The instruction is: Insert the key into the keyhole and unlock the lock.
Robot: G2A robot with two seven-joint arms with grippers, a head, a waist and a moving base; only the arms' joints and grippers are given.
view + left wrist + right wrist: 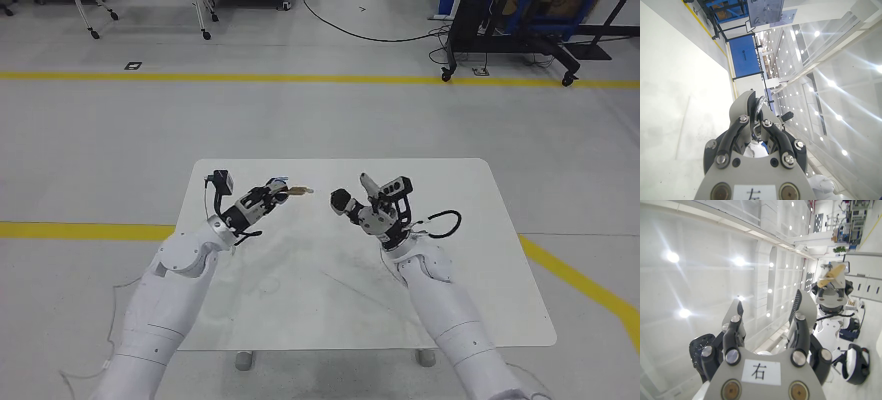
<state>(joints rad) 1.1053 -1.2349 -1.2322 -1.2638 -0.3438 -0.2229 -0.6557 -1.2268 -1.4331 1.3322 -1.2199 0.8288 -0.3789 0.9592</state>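
Observation:
My left gripper (279, 190) is held above the white table (450, 290) and is shut on the lock. The lock's brass body (298, 190) sticks out past the fingertips toward the right arm. In the left wrist view the silver shackle (759, 107) sits clamped between the pads of the left gripper (757, 103). My right gripper (352, 192) is a short gap away from the lock, open and empty. The right wrist view shows the open right gripper (768, 306) and, farther off, the brass lock (831, 275) in the left gripper. Whether a key is in it I cannot tell.
The table top carries no other objects that I can see. A black cable (445, 222) loops beside the right wrist. Yellow floor lines (300, 77) run beyond the table, with racks and frames (510, 35) at the far side of the room.

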